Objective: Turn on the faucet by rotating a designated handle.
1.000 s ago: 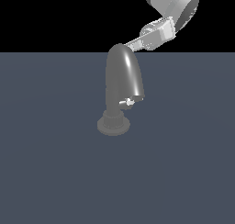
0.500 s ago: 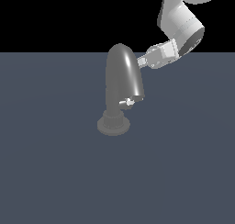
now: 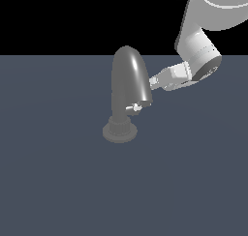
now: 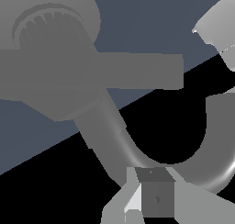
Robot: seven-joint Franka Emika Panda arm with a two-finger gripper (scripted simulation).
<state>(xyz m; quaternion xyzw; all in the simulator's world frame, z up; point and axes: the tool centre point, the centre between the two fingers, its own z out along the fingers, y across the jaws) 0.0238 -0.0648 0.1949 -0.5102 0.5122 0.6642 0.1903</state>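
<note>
Across the whole lower part of the scene lies a flat dark blue-grey floor (image 3: 58,182), and behind it all is black. From the upper right of the exterior view comes the white-grey robot arm (image 3: 201,41), thick and round, bent down toward the middle.

Near the centre stands the faucet (image 3: 127,80), dark grey and glossy. Its thick arched spout rises from a short ribbed round base (image 3: 119,129) that sits on the floor, and the spout bends over toward the exterior view's right. In the wrist view the same faucet (image 4: 87,71) fills most of the picture, with the ribbed ring of the base seen from close.

At the end of the arm, the gripper (image 3: 155,81) points to the exterior view's left, and its tip is just beside the right flank of the spout, maybe touching it. I cannot tell if the fingers are apart or together.

Smallest in the exterior view is the handle (image 3: 135,107), a thick dark grey bar seen nearly end-on, with a white glint. It juts sideways from the upright column, just above the ribbed base, below the gripper and apart from it.
</note>
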